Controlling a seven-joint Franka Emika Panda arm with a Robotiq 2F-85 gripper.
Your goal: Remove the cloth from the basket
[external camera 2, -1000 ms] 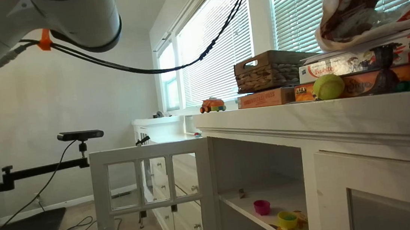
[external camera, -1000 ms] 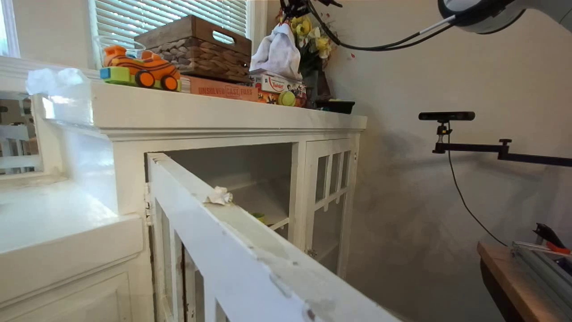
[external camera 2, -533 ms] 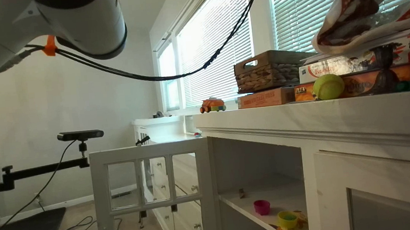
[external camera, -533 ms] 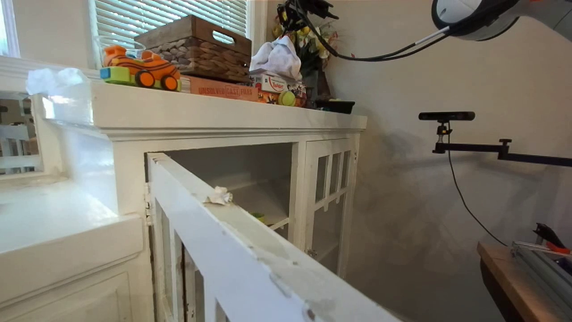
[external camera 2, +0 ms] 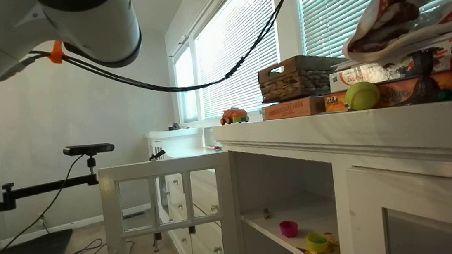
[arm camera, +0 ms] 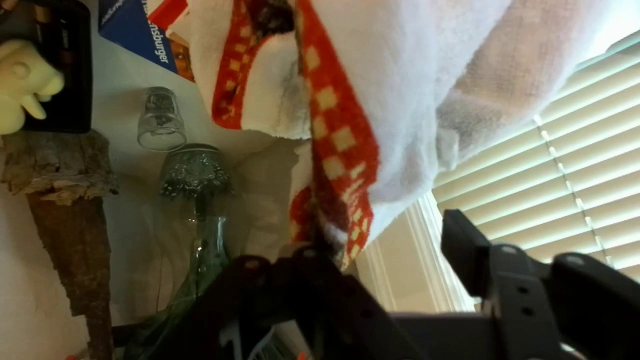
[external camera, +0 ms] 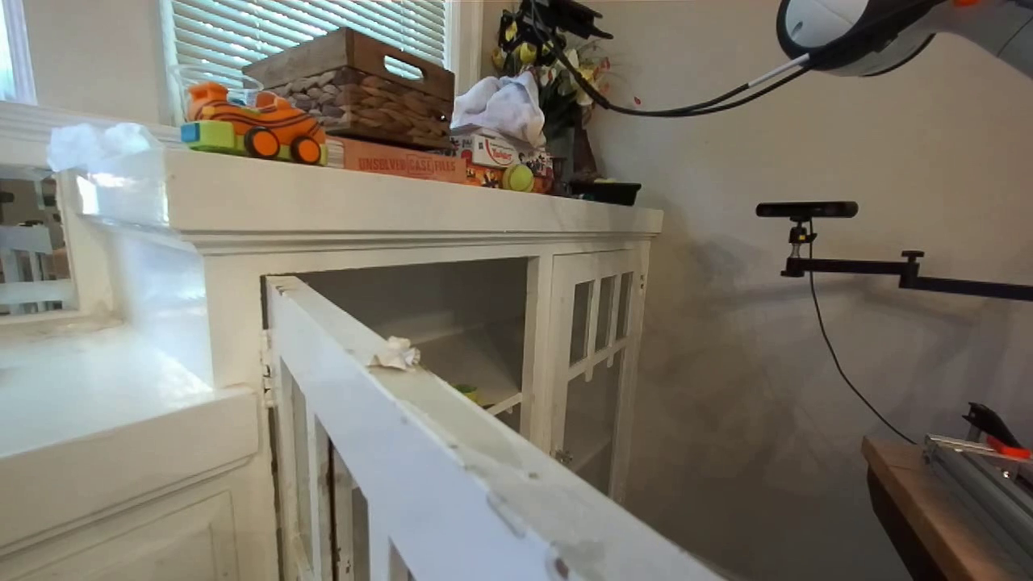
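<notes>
The cloth (external camera 2: 383,41), white with a red checked edge and brown patches, lies bunched on the Twister box (external camera 2: 370,75) beside the basket. One end of the cloth (arm camera: 395,90) rises to my gripper (arm camera: 387,245). The jaws stand well apart in the wrist view. A corner of cloth tapers down to the left finger, and whether it still touches there I cannot tell. Bare space separates it from the right finger (arm camera: 462,250). The brown woven basket (external camera: 387,105) sits upright on an orange case-files box in both exterior views; its inside is hidden.
An orange toy vehicle (external camera: 254,125) and a tennis ball (external camera 2: 362,95) are near the shelf's front edge. Close to the cloth stand a small glass (arm camera: 162,122), a green bottle (arm camera: 200,265) and yellow flowers (external camera: 581,77). Below, a cabinet door (external camera 2: 111,204) sticks out.
My gripper has come down over the last second, and most of that was in the first half. The cloth's raised peak has sunk with it and bunched lower on the box.
</notes>
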